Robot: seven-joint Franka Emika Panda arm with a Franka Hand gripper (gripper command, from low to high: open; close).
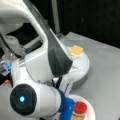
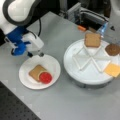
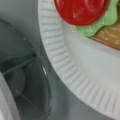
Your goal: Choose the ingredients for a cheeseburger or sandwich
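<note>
On the white paper plate [image 2: 54, 64] lies the sandwich: a tan bread square [image 2: 36, 72] with the red tomato disc [image 2: 45, 77] on top. In the wrist view, green lettuce [image 3: 100, 27] shows under the tomato [image 3: 81, 10], over bread [image 3: 111, 37]. My gripper [image 2: 35, 54] hovers over the plate's upper-left rim, open and holding nothing. Other ingredients sit in a white round divided tray [image 2: 87, 73]: a bread square [image 2: 92, 40], the dark patty [image 2: 112, 49] and the yellow cheese [image 2: 112, 69]. A front view shows the cheese [image 1: 76, 50] and tomato [image 1: 80, 107] past the arm.
Grey tabletop surrounds the plate and the tray. Dark equipment [image 2: 91, 15] and a small orange item [image 2: 81, 28] stand behind the tray at a front view's top. A black perforated surface [image 2: 15, 107] lies at the bottom left.
</note>
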